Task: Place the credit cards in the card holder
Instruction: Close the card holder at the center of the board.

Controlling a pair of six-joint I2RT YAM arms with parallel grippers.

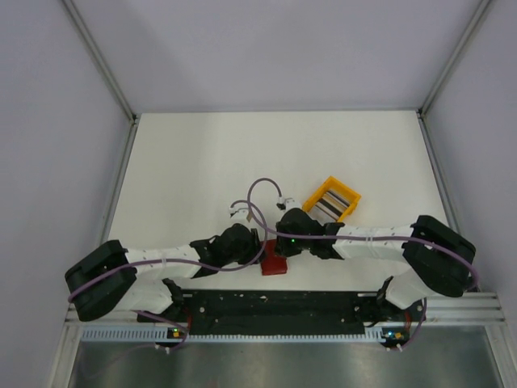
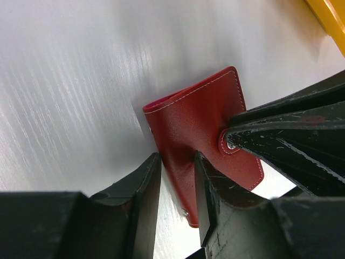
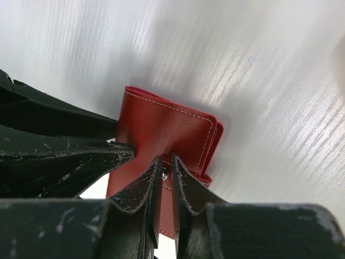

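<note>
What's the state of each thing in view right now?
card holder: folded shut.
credit cards: in the yellow bin, none in the card holder yet.
left gripper: fingers astride the card holder's edge; grip unclear.
right gripper: shut on the card holder's snap tab.
</note>
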